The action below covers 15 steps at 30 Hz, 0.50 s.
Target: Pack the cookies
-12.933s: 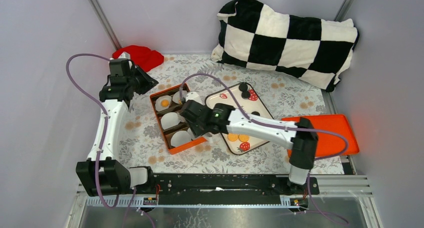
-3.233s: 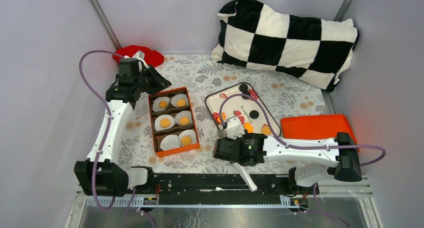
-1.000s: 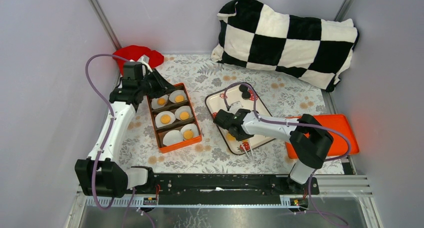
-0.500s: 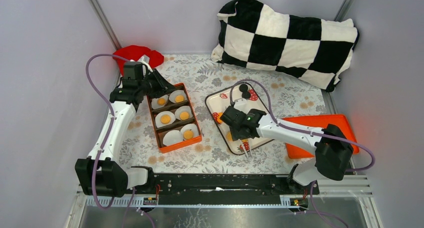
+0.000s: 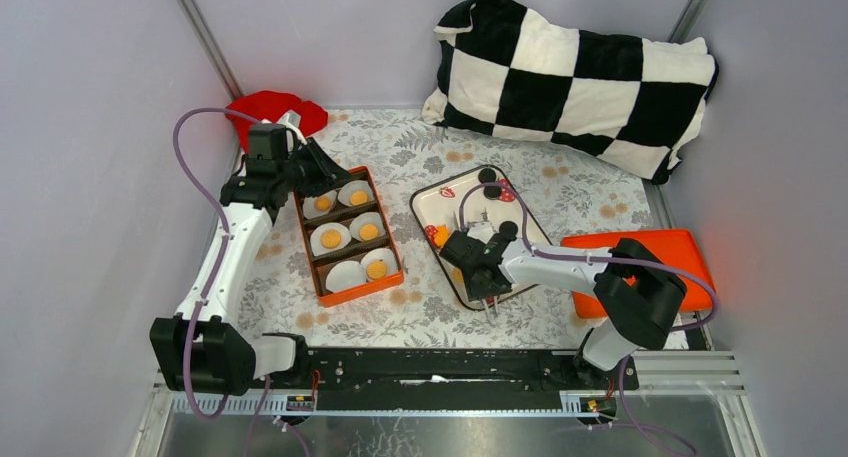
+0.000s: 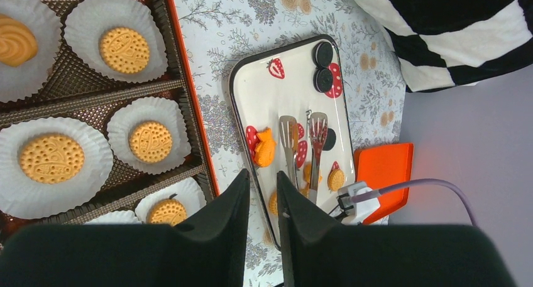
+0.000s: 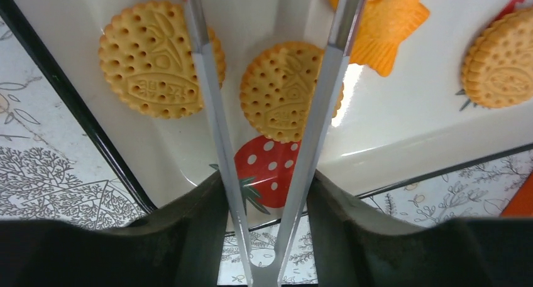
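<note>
Round golden cookies [image 7: 286,89] lie on the white strawberry tray [image 5: 425,202], with an orange fish-shaped piece [image 7: 386,23] and black cookies [image 5: 490,184]. My right gripper [image 5: 487,277] is shut on metal tongs [image 7: 327,80]. The tongs' two arms straddle one golden cookie without touching it; another cookie [image 7: 157,58] lies left of them. The orange box [image 5: 350,235] holds paper cups, several with a cookie [image 6: 124,48] and one empty [image 5: 345,275]. My left gripper [image 6: 263,180] hangs over the box's far left corner, empty, its jaws a narrow slit apart.
An orange lid [image 5: 650,257] lies right of the tray under the right arm. A checkered pillow [image 5: 570,77] fills the back right. A red cloth [image 5: 275,112] lies at the back left corner. Grey walls close both sides.
My right gripper with the tongs has swung back over the tray and settled lower over its near end. The left arm has not moved in the last second.
</note>
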Each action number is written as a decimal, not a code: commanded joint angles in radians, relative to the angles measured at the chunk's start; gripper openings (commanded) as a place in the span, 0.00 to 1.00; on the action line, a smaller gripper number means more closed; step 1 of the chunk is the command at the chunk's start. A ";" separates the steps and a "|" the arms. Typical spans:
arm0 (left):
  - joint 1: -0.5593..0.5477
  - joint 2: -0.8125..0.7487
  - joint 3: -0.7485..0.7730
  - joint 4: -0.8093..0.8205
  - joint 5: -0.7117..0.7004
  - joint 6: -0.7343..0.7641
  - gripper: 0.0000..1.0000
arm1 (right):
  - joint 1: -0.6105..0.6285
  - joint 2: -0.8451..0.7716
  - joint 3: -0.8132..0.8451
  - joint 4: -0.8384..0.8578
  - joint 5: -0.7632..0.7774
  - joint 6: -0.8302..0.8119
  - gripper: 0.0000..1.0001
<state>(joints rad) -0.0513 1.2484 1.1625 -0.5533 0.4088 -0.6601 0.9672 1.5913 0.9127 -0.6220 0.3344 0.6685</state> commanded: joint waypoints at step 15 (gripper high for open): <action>-0.005 -0.015 0.014 0.040 0.023 -0.003 0.27 | 0.027 -0.225 0.264 -0.290 0.067 0.004 0.17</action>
<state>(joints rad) -0.0517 1.2484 1.1622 -0.5529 0.4118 -0.6605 0.9779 1.4738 1.0416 -0.7933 0.3439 0.6922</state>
